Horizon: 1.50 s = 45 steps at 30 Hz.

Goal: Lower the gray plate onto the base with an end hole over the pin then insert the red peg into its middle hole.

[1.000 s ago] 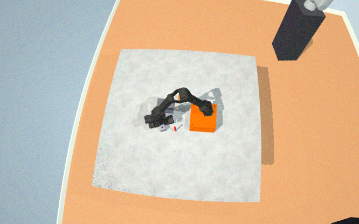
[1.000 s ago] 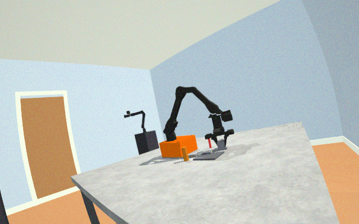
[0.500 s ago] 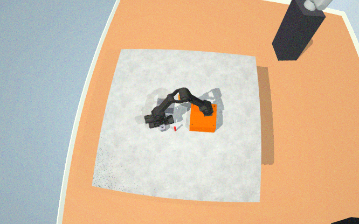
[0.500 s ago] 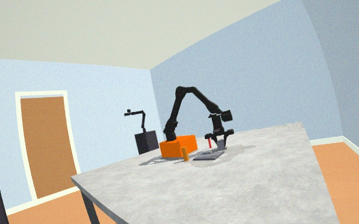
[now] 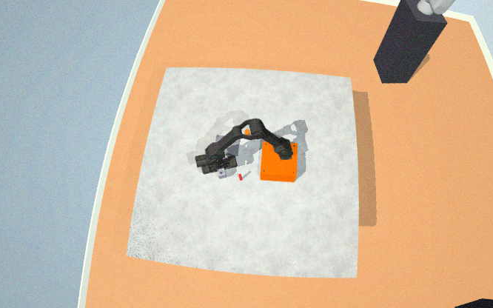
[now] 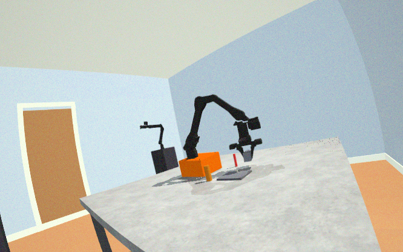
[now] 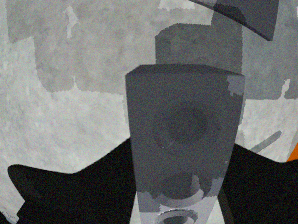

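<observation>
The gray plate (image 5: 221, 173) (image 6: 247, 155) (image 7: 182, 100) has round holes along its length, seen in the wrist view. My gripper (image 5: 220, 164) (image 6: 247, 157) (image 7: 172, 137) is shut on it, a finger at each side, and holds it a little above the table. The dark gray base (image 6: 230, 176) (image 7: 257, 12) lies flat on the table, clear of the plate; the arm hides much of it from above. I cannot make out its pin clearly. The red peg (image 5: 240, 177) (image 6: 235, 160) stands upright near the gripper, on the side toward the arm's mount.
The orange box (image 5: 277, 162) (image 6: 191, 168) (image 7: 295, 155) carries the arm's foot. An orange cylinder (image 5: 247, 132) (image 6: 207, 173) stands between that box and the base. The gray table (image 5: 279, 229) (image 6: 275, 203) extends well beyond these objects.
</observation>
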Each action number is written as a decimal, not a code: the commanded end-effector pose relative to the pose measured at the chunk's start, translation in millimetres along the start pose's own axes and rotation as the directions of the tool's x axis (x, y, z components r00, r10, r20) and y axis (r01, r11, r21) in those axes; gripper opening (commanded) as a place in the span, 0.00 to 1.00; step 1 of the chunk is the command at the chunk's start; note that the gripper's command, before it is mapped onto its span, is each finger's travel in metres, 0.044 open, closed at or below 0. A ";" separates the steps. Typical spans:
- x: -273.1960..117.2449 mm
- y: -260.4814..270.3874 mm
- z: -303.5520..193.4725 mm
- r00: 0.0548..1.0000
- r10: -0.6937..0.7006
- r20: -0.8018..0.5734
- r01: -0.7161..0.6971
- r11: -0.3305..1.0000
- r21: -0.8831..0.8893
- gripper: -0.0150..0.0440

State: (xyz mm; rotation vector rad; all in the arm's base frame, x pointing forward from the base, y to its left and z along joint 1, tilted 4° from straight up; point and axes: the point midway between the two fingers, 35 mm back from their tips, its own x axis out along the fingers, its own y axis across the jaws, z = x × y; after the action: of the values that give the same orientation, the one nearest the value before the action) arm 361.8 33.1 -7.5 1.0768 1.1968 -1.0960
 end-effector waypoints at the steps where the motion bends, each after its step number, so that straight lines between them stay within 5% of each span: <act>1: -14.5 5.1 0.6 1.000 0.014 -0.004 -0.014 1.000 -0.004 0.25; 27: -94.6 0.6 6.1 1.000 0.014 -0.004 -0.014 1.000 -0.004 0.25; 45: -72.7 -8.4 47.5 1.000 0.012 -0.001 -0.012 0.987 0.158 0.25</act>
State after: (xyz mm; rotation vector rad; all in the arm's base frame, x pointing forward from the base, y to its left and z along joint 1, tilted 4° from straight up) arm 359.3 -3.9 73.0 1.1789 1.1265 -1.1705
